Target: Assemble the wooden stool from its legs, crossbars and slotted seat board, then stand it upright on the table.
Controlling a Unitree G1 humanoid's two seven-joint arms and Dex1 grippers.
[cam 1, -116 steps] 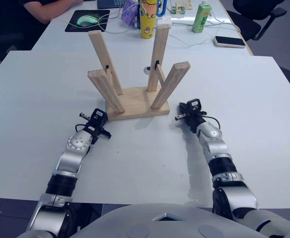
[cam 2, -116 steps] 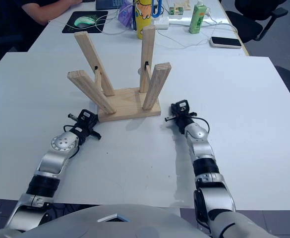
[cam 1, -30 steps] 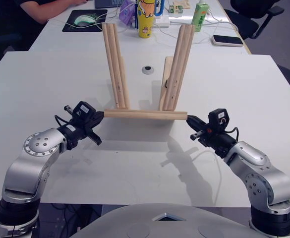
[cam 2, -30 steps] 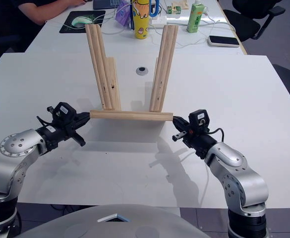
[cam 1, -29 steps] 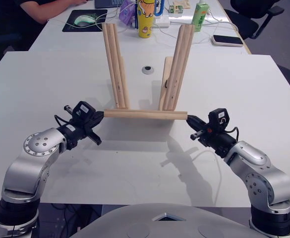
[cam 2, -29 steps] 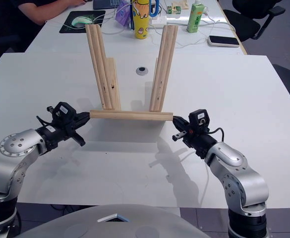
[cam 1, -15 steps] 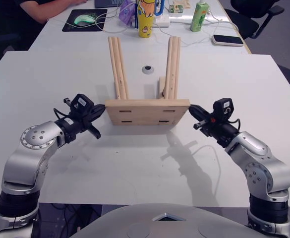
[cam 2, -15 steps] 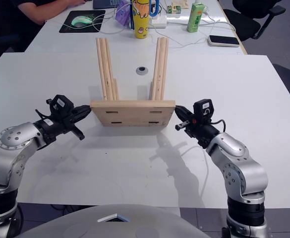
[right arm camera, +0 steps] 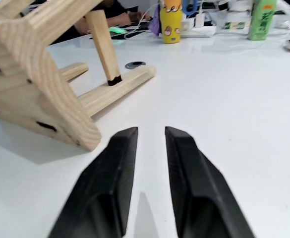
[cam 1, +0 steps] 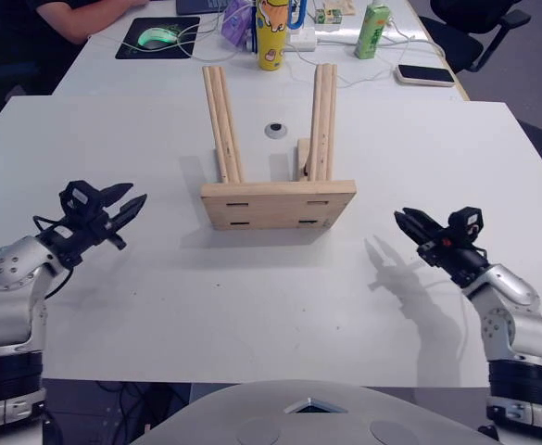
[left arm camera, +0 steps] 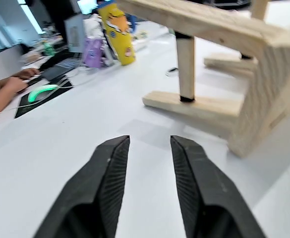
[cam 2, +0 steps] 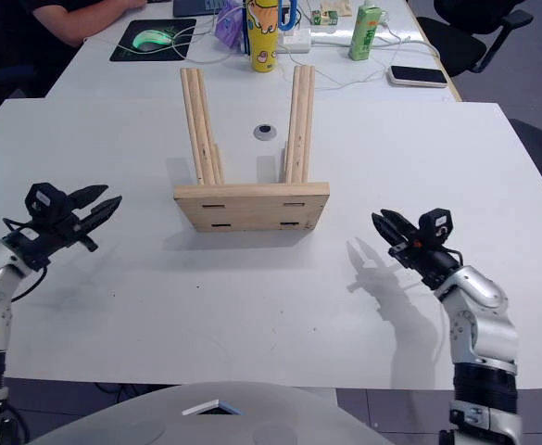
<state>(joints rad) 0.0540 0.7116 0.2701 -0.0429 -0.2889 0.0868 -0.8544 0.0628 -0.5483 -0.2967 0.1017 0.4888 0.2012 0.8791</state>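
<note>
Stool (cam 1: 278,204) lies on its side mid-table (cam 1: 252,306), legs pointing to 12 o'clock. Left gripper (cam 1: 137,193) at its 8 o'clock and right gripper (cam 1: 403,215) at 4 o'clock hang clear, fingers released. Assembly looks finished; next, grip the seat ends and tip it onto its legs.

The two head eyes are looking forward and down from well above the white table (cam 1: 252,306), both taking in nearly the same wide stretch of it, with the stool (cam 1: 278,204) at mid-picture. Each wrist camera is sitting low and close over the tabletop: the one behind the left gripper (left arm camera: 149,141) is facing one end of the stool from nearby, and the one behind the right gripper (right arm camera: 151,131) is facing the opposite end.
</note>
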